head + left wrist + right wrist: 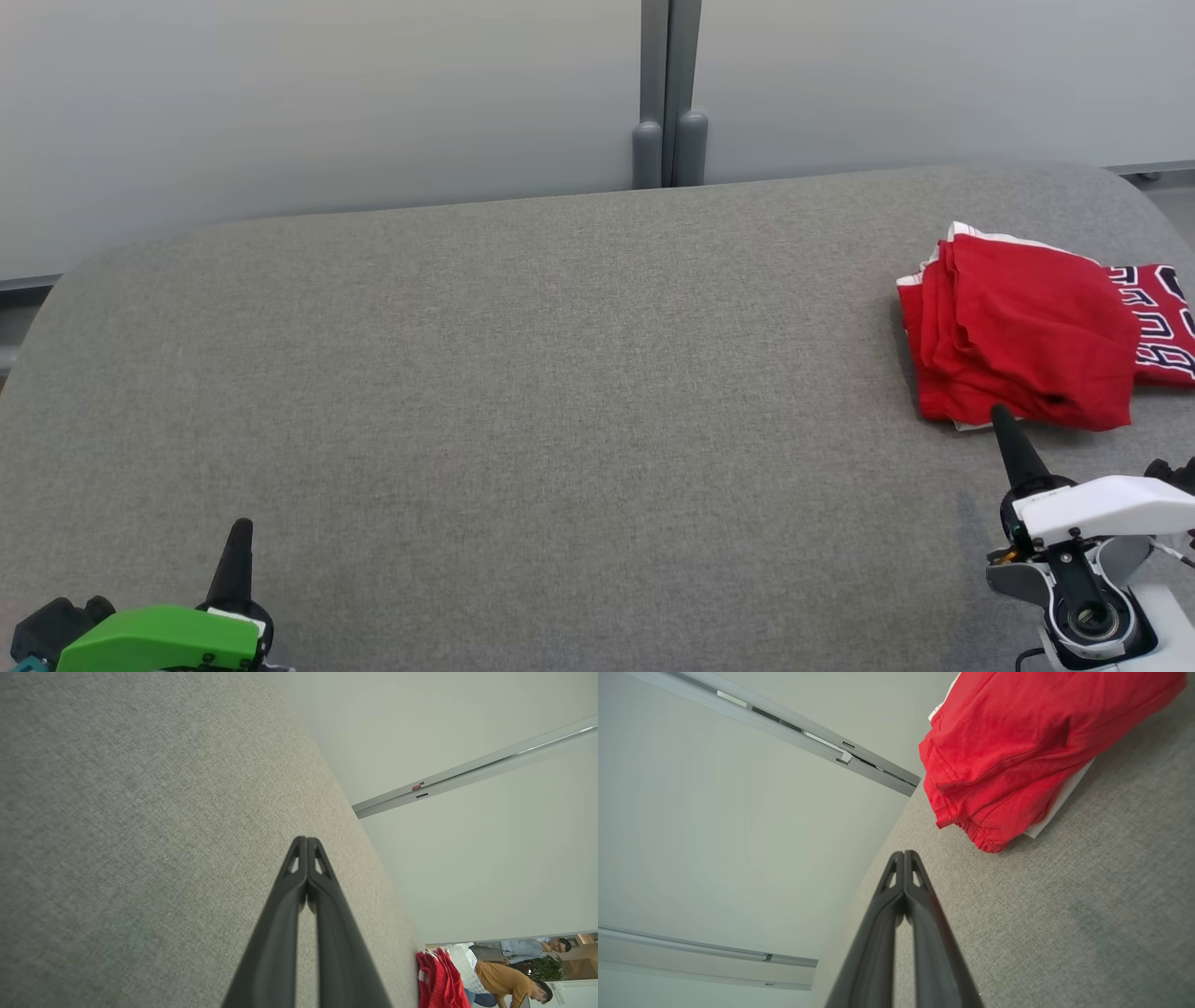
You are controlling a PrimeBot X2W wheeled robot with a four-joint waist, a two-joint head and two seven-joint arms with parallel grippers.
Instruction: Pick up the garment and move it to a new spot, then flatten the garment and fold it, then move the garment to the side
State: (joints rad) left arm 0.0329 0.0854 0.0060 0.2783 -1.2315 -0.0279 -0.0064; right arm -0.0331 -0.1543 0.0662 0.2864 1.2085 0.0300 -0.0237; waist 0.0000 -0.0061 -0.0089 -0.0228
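The red folded cloth garment with white trim lies in a compact, layered stack on the grey fabric-covered table. A red panel with white and dark lettering sticks out from under the stack on the side away from the bare middle of the table. Judging from this, the pick-up, flattening, folding and shift aside look done, with little or nothing left beyond pulling the arms clear. The folds are somewhat rumpled rather than crisp. The right gripper, on its white wrist, points its long dark fingers at the garment's near edge, just short of the cloth and apart from it. Its fingers are pressed together and hold nothing. The left gripper, on its green wrist, sits well apart from the garment, low over the table. Its fingers are likewise closed and empty.
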